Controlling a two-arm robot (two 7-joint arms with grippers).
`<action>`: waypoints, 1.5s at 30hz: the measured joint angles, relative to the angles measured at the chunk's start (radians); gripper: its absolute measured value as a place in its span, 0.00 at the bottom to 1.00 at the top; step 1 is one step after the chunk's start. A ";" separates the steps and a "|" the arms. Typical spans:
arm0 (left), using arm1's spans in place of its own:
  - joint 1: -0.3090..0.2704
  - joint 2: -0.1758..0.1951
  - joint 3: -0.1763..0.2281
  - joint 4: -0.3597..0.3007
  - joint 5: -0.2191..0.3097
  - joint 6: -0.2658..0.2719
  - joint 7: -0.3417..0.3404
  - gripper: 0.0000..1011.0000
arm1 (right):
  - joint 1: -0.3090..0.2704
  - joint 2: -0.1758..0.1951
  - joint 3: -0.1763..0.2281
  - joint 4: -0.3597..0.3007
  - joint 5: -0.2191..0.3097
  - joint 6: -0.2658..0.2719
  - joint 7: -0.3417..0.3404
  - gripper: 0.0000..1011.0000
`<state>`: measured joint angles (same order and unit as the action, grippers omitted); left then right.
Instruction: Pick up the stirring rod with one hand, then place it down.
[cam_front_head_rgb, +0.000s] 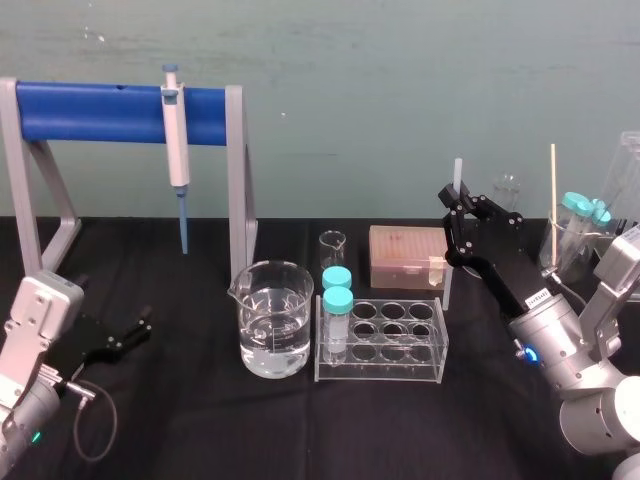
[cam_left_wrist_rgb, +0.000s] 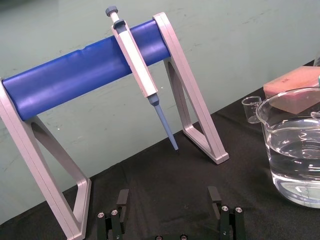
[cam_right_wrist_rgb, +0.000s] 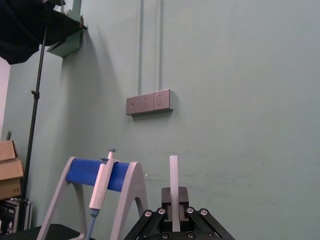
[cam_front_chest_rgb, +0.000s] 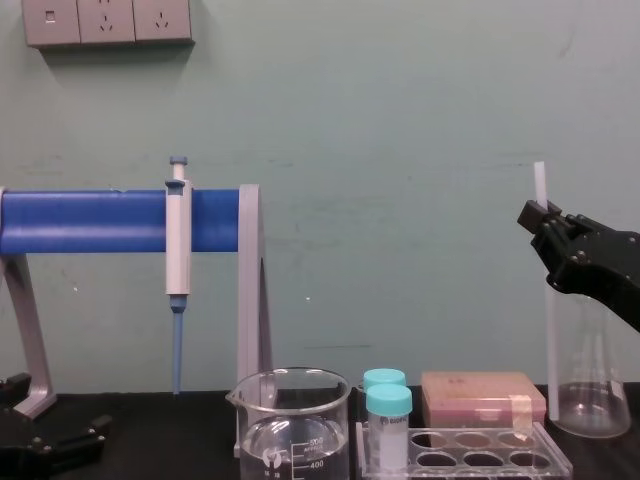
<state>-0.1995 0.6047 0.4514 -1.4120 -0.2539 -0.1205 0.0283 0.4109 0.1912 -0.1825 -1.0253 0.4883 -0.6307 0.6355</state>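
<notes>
Right gripper (cam_front_head_rgb: 458, 207) grasps the stirring rod (cam_front_chest_rgb: 550, 340) upright near the tabletop's (cam_front_head_rgb: 200, 425) rear right; left gripper (cam_front_head_rgb: 135, 330) rests released, front-left corner.

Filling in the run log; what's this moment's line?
right tool: shut on stirring rod, rod upright | left tool: open, idle at left of table

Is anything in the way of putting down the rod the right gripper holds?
Nothing visible lies under it. The right gripper holds the stirring rod upright; its lower end is close beside the pink box and tube rack. The left gripper rests far left.
</notes>
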 joint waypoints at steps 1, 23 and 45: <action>0.000 0.000 0.000 0.000 0.000 0.000 0.000 0.99 | 0.000 0.000 0.000 0.000 0.000 0.000 0.000 0.07; 0.000 0.000 0.000 0.000 0.000 0.000 0.000 0.99 | 0.000 0.000 0.000 0.000 0.000 0.000 0.000 0.07; 0.000 0.000 0.000 0.000 0.000 0.000 0.000 0.99 | -0.001 -0.001 0.002 -0.002 0.006 0.007 0.012 0.07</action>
<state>-0.1995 0.6047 0.4514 -1.4120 -0.2539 -0.1206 0.0283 0.4097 0.1905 -0.1806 -1.0272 0.4942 -0.6236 0.6476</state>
